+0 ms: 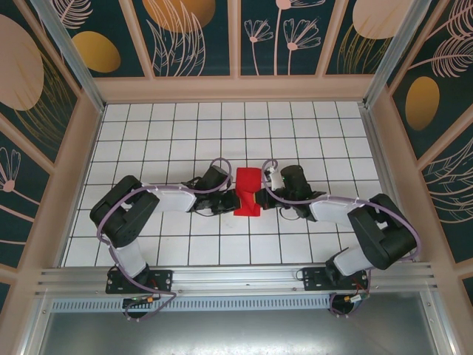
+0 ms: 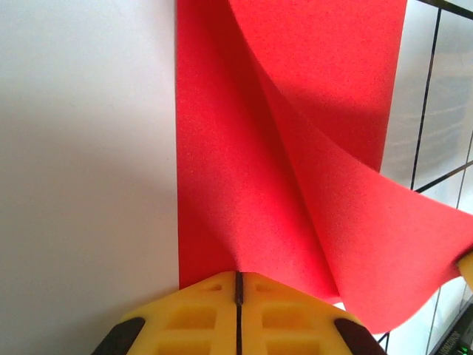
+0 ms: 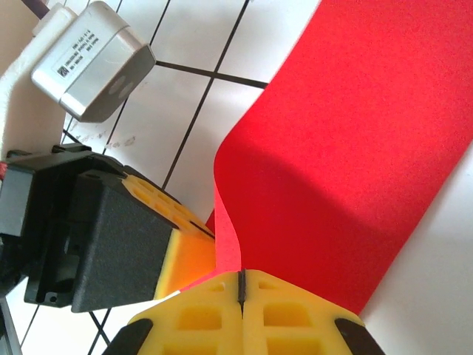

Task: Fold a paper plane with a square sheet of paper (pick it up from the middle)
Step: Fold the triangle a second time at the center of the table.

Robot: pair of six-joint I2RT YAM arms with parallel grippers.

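Early going: left tool [image 2: 238, 296] and right tool [image 3: 242, 288] both pinch the red sheet [image 1: 247, 191], which is curled over and far from plane-shaped.

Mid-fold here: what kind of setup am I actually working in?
Likely an enclosed robot test cell: a white grid-tiled table, floral-printed panel walls on three sides, and an aluminium mounting rail along the near edge.

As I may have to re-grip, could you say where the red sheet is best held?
Likely at its opposite edges, from either side: the red sheet is thin, one layer curling up, so only edges can be pinched. The left hand and right hand grip there.
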